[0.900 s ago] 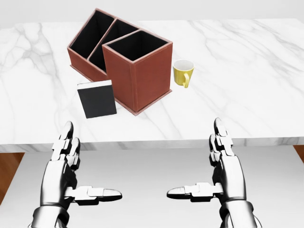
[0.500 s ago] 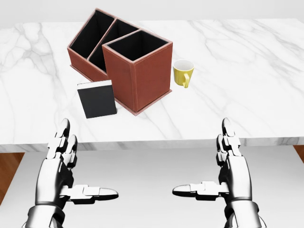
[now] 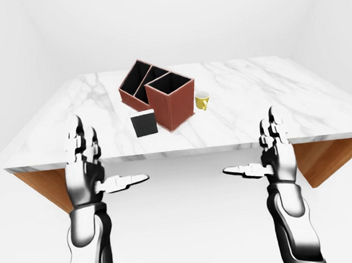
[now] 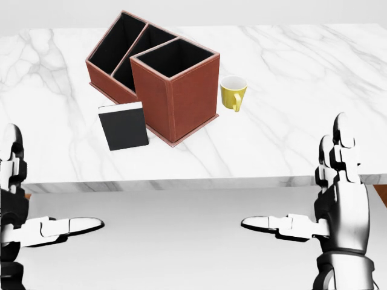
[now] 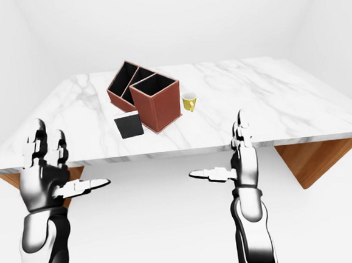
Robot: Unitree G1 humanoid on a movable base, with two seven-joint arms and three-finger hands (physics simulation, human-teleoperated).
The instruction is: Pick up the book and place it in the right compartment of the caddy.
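A black book (image 4: 124, 125) with a white page edge stands upright on the marble table (image 4: 284, 151), touching the left wall of the red-brown caddy (image 4: 181, 106). The caddy has two long slots at its upper left and a taller square compartment at its right, all showing dark and empty. My left hand (image 4: 45, 190) hovers below the table's near edge at the far left of the head view, fingers spread open. At the lower right my right hand (image 4: 296, 181) is held the same way, open. Neither hand touches anything.
A yellow mug (image 4: 232, 92) stands just right of the caddy. The table's near edge (image 4: 193, 181) runs across the head view above both thumbs. Brown wooden supports (image 3: 46, 187) show under the tabletop in the eye views. White floor lies below.
Both hands have spread apart, the left toward the left edge and the right toward the right edge, and risen slightly. The book, caddy and mug have not moved.
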